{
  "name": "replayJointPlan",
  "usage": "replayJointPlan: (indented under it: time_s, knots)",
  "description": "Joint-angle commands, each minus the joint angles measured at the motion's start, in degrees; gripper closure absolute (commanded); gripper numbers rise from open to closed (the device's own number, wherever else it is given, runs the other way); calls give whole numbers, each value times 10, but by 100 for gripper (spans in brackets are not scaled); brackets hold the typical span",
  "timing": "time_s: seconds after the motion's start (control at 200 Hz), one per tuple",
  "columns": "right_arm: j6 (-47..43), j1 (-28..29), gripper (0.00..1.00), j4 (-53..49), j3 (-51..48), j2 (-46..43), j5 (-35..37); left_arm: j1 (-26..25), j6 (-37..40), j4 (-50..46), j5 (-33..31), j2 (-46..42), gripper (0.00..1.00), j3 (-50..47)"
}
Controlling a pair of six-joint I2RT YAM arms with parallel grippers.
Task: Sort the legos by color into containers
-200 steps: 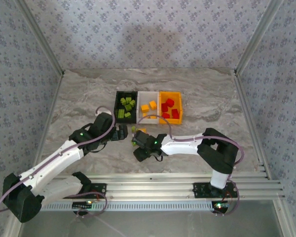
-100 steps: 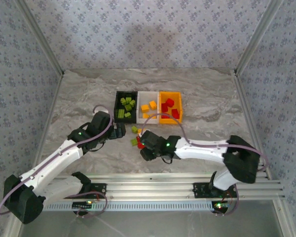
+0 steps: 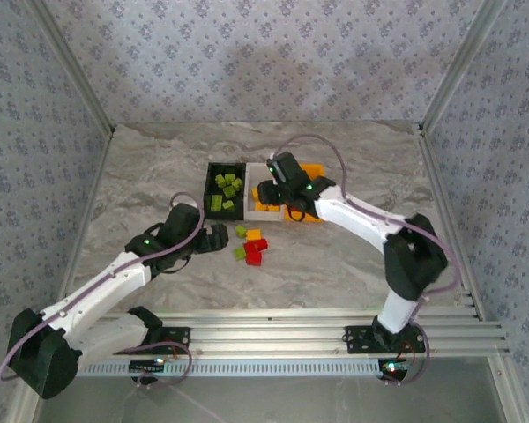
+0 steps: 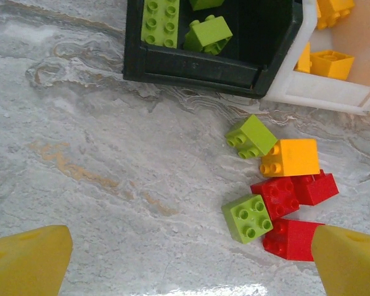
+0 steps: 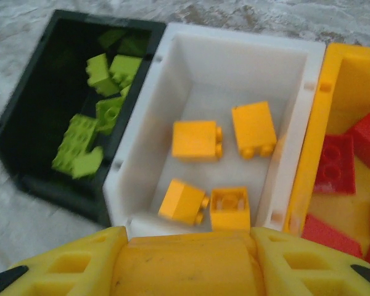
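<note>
Our right arm (image 3: 361, 225) had swung off the loose legos (image 4: 277, 191) near us, where our left gripper (image 3: 222, 238) hung spread wide, we judged to pick next, and beyond, our right gripper (image 3: 266, 194) pinched what looked like an orange-yellow brick (image 5: 188, 262) above the matching white bin (image 5: 234, 68).

We see soft, even overhead light on the marble tabletop (image 3: 159, 167), shadows faint. Our right wrist view is blurred; our left is crisp, defocused only at its bottom corners.
</note>
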Motion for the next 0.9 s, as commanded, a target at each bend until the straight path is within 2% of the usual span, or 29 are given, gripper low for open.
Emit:
replayJointPlan:
  time_s: [0.0, 0.07, 0.095, 0.18, 0.255, 0.41, 0.54, 0.685, 0.81, 0.894]
  knots:
    - [11, -11, 53, -29, 62, 60, -1, 2, -3, 13, 19, 9, 1, -7]
    - [15, -14, 49, -50, 98, 92, 3, 1, -3, 15, 21, 13, 1, -9]
    - [16, -14, 46, -56, 110, 100, 6, 1, -2, 16, 22, 13, 1, -9]
    - [18, -18, 24, -69, 141, 111, 11, 0, 1, 23, 27, 17, 0, -11]
    - [13, -19, 18, -62, 145, 94, 21, -2, 4, 30, 32, 24, 0, -12]
    - [25, -10, 16, -35, 79, 16, 20, -14, 17, 56, 50, 51, 1, -8]
    - [43, 0, 15, -6, -12, -58, 16, -54, 35, 72, 39, 99, 3, 9]
    - [65, 2, 15, 15, -115, -132, 24, -95, 52, 83, 11, 179, 15, 45]
    - [72, -2, 15, 14, -164, -176, 32, -97, 50, 97, 9, 226, 28, 58]
    - [77, -4, 14, 13, -185, -199, 36, -94, 40, 93, -4, 244, 33, 58]
